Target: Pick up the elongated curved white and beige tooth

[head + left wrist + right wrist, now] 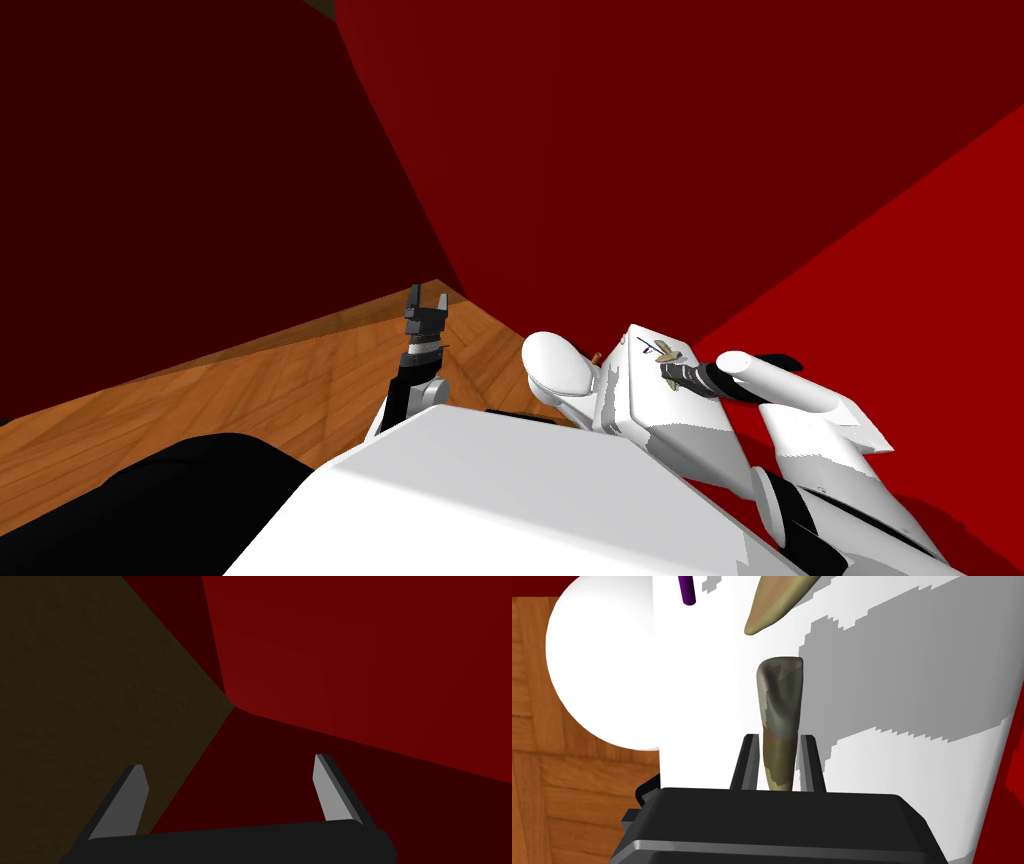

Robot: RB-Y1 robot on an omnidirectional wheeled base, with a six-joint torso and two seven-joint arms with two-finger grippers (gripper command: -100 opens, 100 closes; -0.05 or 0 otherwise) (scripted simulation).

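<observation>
Grasp made: right end effector clamped on the tooth over the white counter; next, likely a straight lift (left end effector wide, idle).

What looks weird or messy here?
Nothing is spilled or broken. The odd bit is the brownish teeth: one tooth is pinched by the right gripper, and a second tooth lies beyond it on a white surface, near a purple stick. The left gripper is open, away from them.

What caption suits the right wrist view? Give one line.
Right gripper shut on a long beige-grey tooth, white surface behind it.
</observation>
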